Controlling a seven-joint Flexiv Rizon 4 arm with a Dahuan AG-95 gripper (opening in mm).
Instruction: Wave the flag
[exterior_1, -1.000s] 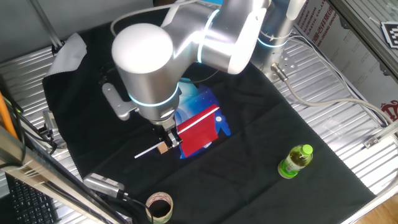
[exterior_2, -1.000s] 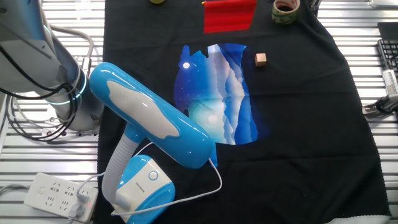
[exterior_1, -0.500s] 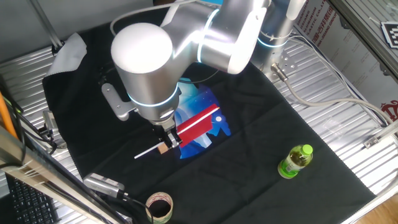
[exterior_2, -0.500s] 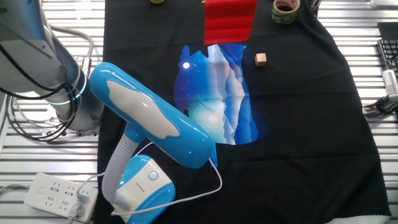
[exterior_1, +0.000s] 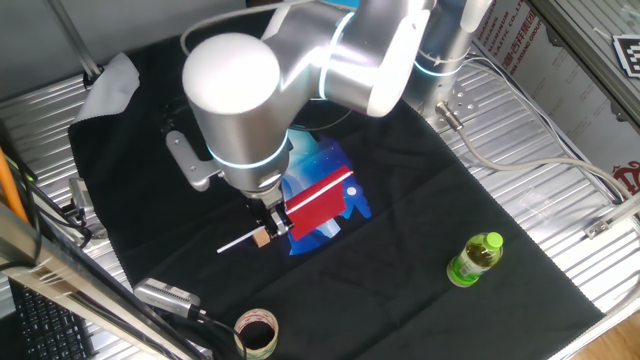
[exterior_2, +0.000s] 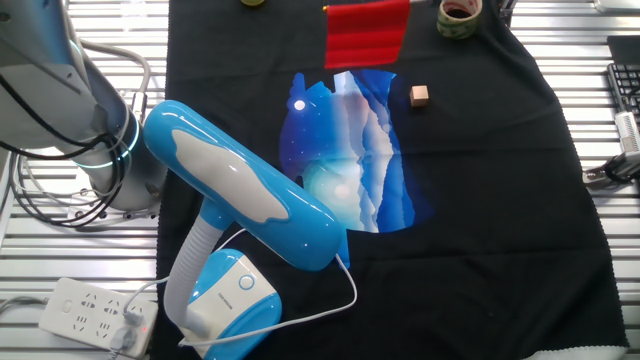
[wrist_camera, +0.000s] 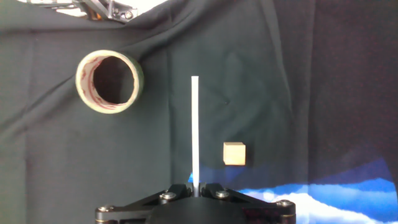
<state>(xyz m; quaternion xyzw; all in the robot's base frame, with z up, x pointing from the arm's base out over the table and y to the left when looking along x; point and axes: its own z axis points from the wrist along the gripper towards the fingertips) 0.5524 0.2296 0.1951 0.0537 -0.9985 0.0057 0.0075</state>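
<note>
The flag (exterior_1: 318, 204) is a plain red cloth on a thin white stick. My gripper (exterior_1: 274, 226) is shut on the stick and holds the flag above the blue-and-white patterned cloth (exterior_1: 335, 170). The stick's free end (exterior_1: 232, 246) points toward the table's front left. In the other fixed view the red cloth (exterior_2: 368, 33) hangs at the top edge, above the patterned cloth (exterior_2: 350, 150). In the hand view the white stick (wrist_camera: 194, 130) runs straight out from between my jaws, and my gripper (wrist_camera: 194, 186) sits at the bottom edge.
A small wooden cube (wrist_camera: 234, 153) lies below the gripper, also in the other fixed view (exterior_2: 419, 95). A tape roll (exterior_1: 257, 331) sits at the front. A green bottle (exterior_1: 473, 258) stands right. A blue lamp (exterior_2: 240, 200) and a power strip (exterior_2: 95, 305) are near the arm's base.
The red cloth swings: it dropped lower half a second ago and has now risen and tilted slightly. The gripper stays shut on the stick in nearly the same place.
</note>
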